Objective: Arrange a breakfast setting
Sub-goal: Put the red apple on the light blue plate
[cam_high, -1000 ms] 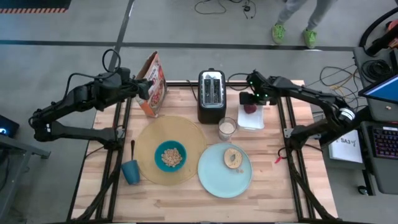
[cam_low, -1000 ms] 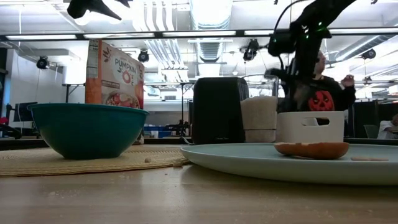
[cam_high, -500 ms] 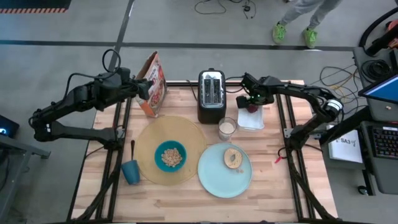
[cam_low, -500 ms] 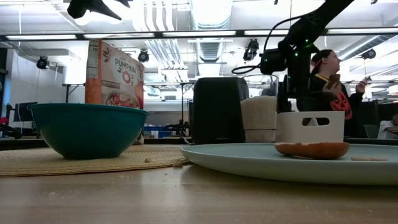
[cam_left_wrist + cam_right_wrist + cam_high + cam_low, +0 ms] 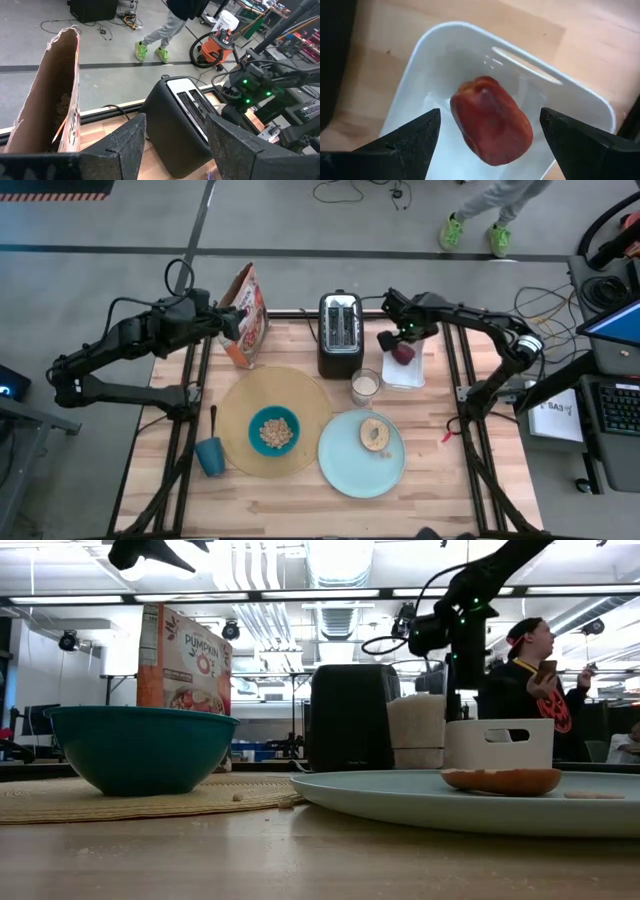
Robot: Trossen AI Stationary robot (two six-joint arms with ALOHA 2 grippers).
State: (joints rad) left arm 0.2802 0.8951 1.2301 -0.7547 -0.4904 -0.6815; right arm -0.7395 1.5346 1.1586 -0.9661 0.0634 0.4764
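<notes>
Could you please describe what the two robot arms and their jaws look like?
Both arms are dark, slim and jointed, with black cables looping along them. The right arm carries a white band near one joint and small green lights near its wrist. Each gripper ends in two matte black, wedge-shaped jaws: the left gripper and the right gripper look alike.

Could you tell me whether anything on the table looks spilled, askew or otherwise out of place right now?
A few pale crumbs lie loose on the round tan placemat beside the teal bowl, as if spilled. The cereal box stands open at the table's back edge. Nothing else stands out.
</notes>
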